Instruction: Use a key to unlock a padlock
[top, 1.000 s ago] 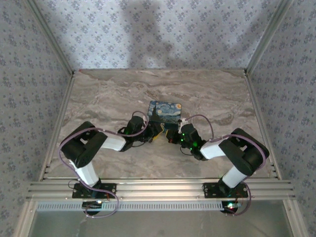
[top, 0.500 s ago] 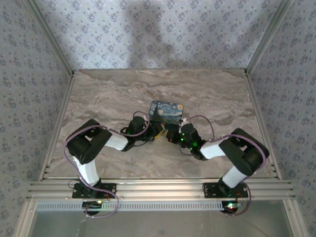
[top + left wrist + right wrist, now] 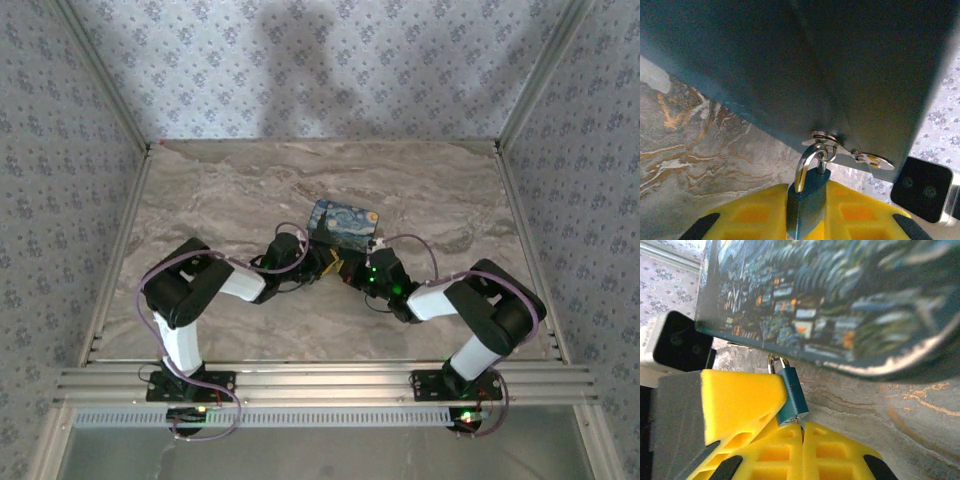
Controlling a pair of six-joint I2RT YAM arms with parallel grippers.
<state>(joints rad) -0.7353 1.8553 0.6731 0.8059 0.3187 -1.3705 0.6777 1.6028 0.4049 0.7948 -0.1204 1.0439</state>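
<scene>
Steadying the padlock (image 3: pixel 807 202) hanging off the box (image 3: pixel 840 60), the left gripper (image 3: pixel 807 222) clamps its jaws on it; the right gripper (image 3: pixel 801 435), jaws closed, meets its base. Next likely needs a key turn.

Marble-look table, one box on it

The table (image 3: pixel 230 200) has a grey-brown top with pale veins running across it, and an aluminium rail (image 3: pixel 320 382) along the near edge. Sitting on the table is a blue box (image 3: pixel 344 222) with a swirly night-sky painting, about mid-table and turned at a slant to the edges.
</scene>
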